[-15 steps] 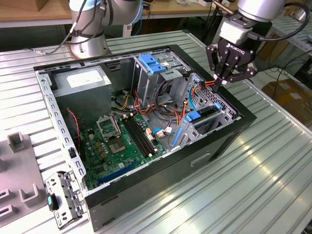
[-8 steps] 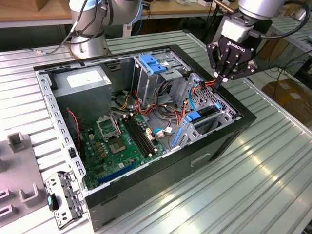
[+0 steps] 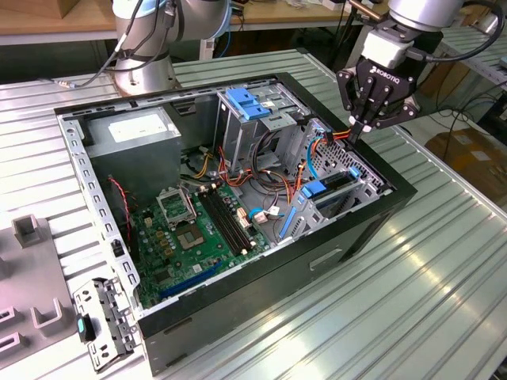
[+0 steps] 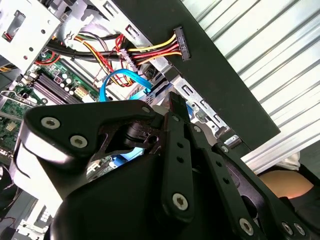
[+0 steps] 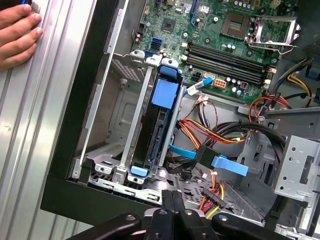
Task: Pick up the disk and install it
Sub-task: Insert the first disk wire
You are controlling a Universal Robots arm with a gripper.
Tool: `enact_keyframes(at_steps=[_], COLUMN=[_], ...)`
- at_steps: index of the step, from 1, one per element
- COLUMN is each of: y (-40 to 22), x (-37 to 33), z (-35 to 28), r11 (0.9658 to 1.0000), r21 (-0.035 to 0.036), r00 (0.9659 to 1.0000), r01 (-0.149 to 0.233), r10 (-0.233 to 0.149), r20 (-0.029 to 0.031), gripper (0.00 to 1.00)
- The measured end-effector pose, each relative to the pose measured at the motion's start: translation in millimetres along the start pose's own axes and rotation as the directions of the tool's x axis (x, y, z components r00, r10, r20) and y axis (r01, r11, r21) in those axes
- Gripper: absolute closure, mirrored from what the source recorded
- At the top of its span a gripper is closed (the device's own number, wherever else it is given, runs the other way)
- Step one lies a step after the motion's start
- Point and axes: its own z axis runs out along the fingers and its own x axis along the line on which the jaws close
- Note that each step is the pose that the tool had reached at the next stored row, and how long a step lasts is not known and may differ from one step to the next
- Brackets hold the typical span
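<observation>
Disk (image 5: 161,132) stands on edge in the case's drive cage (image 5: 107,160), blue rails seated. Tool (image 5: 172,197) clenched on nothing, just above the cage. Insertion looks done; power connector (image 4: 181,46) lies unplugged.

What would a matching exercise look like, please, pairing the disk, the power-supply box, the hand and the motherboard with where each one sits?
Things:
1. disk
2. power-supply box
3. hand
4. motherboard

Places:
A. flat on the floor of the case
B. on the ribbed table, outside the case
C. on edge in the drive cage
D. grey, in a corner of the case

Pairs: 1-C, 2-D, 3-B, 4-A.
</observation>
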Motion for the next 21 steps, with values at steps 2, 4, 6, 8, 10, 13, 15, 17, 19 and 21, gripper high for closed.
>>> enact_keyframes(at_steps=[2, 4, 6, 8, 10, 13, 15, 17, 19, 21], y=[0.0, 0.0, 0.0, -0.3, -0.7, -1.0, -1.1, -1.9, -7.0, -10.8], x=[0.0, 0.0, 0.0, 0.0, 0.1, 0.3, 0.3, 0.3, -0.7, -2.3], z=[0.0, 0.0, 0.0, 0.0, 0.0, 0.0, 0.0, 0.0, -0.1, -0.2], r11=[1.0000, 1.0000, 1.0000, 1.0000, 1.0000, 0.9982, 0.9971, 0.9971, 0.9970, 0.9969], r21=[0.0000, 0.0000, 0.0000, 0.0000, 0.0003, 0.0026, 0.0032, 0.0034, 0.0034, 0.0035], r00=[1.0000, 1.0000, 1.0000, 1.0000, 1.0000, 0.9982, 0.9971, 0.9971, 0.9970, 0.9969], r01=[0.000, 0.000, 0.000, 0.000, 0.006, 0.060, 0.075, 0.076, 0.077, 0.079], r10=[0.000, 0.000, 0.000, 0.000, -0.006, -0.060, -0.075, -0.076, -0.077, -0.079], r20=[0.0000, 0.0000, 0.0000, -0.0001, -0.0001, -0.0006, -0.0007, -0.0007, -0.0007, -0.0007], gripper=[0.89, 0.89, 0.89, 0.89, 0.89, 0.89, 0.89, 0.89, 0.89, 0.89])
